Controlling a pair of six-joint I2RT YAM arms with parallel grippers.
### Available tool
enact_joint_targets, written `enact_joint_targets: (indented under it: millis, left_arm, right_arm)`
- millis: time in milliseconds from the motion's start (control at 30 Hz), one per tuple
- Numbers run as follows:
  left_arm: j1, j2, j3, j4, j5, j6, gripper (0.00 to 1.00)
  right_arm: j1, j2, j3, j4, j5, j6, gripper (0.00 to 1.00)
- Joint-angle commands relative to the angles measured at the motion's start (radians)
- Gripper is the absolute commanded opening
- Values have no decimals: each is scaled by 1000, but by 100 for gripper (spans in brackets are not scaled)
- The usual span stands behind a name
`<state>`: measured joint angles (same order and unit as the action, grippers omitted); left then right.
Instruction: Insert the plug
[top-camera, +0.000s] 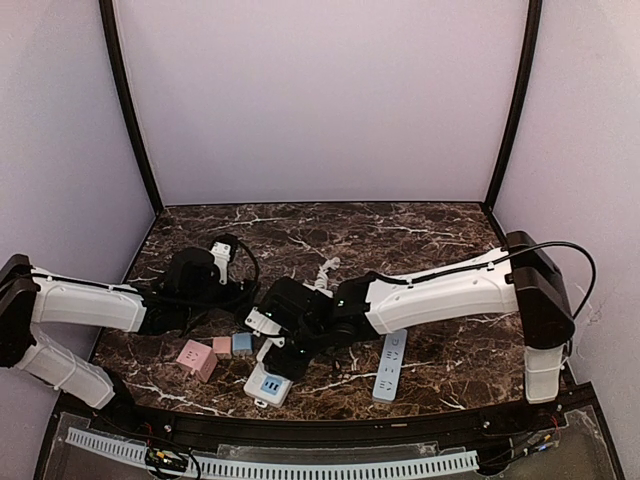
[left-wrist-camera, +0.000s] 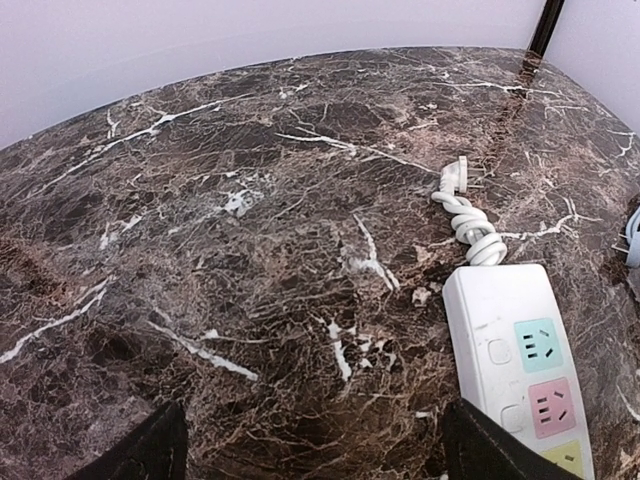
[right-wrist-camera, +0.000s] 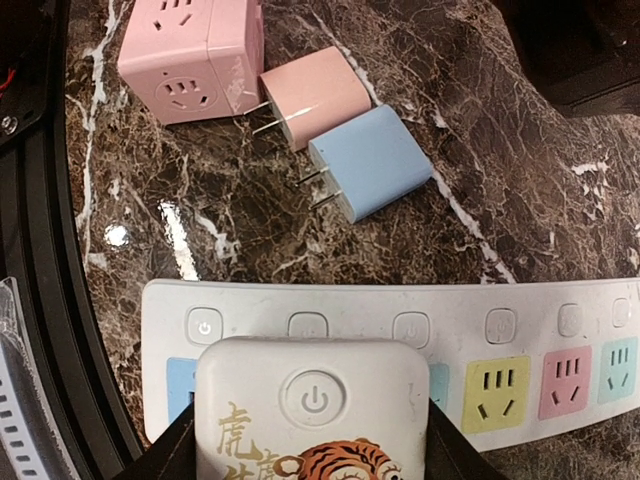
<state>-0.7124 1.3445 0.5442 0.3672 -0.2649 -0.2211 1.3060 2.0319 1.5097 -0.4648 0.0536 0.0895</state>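
The right gripper (right-wrist-camera: 312, 455) clamps a white, tiger-printed plug block (right-wrist-camera: 312, 395) over the white power strip with coloured sockets (right-wrist-camera: 520, 325). The left gripper (left-wrist-camera: 318, 450) gapes wide, holding nothing.

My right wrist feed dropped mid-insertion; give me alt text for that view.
The right gripper holds a white tiger-print adapter over a white power strip with coloured sockets. Beyond lie a blue charger, a pink charger and a pink socket cube.

A robot test booth in a lab: plain lilac walls (top-camera: 320, 100) are enclosing a dark marble table (top-camera: 430, 225), with black posts (top-camera: 125, 100) standing at its far corners. A white left arm (top-camera: 85, 305) and right arm (top-camera: 450, 295) are reaching in from its near edge.
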Motion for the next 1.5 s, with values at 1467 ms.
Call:
enact_joint_targets:
  millis: [1467]
  left_arm:
    - [-1, -68, -73, -75, -18, -109, 87]
  right_arm:
    - [81, 300, -210, -172, 70, 269, 0]
